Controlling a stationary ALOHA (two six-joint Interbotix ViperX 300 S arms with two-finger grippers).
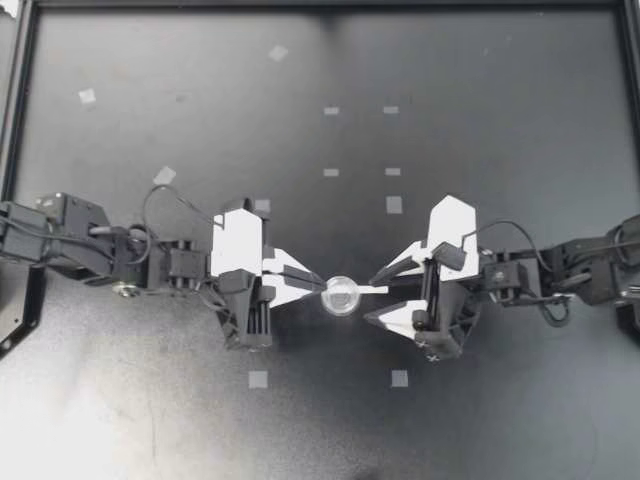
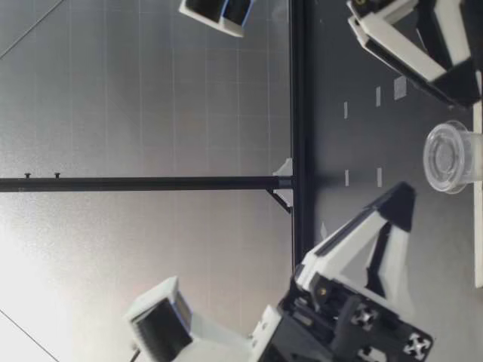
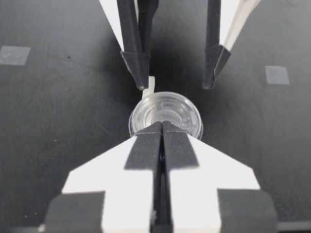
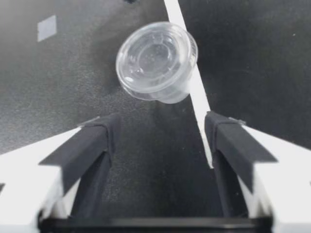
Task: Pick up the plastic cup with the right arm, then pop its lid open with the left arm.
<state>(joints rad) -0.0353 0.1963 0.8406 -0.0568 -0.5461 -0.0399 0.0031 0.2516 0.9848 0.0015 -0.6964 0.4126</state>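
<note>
A small clear plastic cup [image 1: 340,296] with a lid sits mid-table between my two grippers. My left gripper [image 1: 320,290] is shut, its tips against the cup's near rim; I cannot tell whether the rim is pinched. In the left wrist view the shut fingers [image 3: 163,125] meet the cup [image 3: 165,114], and my right gripper [image 3: 175,83] stands beyond it. My right gripper [image 1: 370,298] is open, facing the cup [image 4: 156,63] from the other side with a gap between them. A thin white strip [image 4: 199,104] runs under the cup. The low view shows the cup [image 2: 445,158] between both arms.
Small pale tape squares dot the black table, such as two [image 1: 258,379] [image 1: 399,378] in front of the grippers. A black frame rail [image 1: 20,100] borders the table at the left and back. Bare table lies all around the grippers.
</note>
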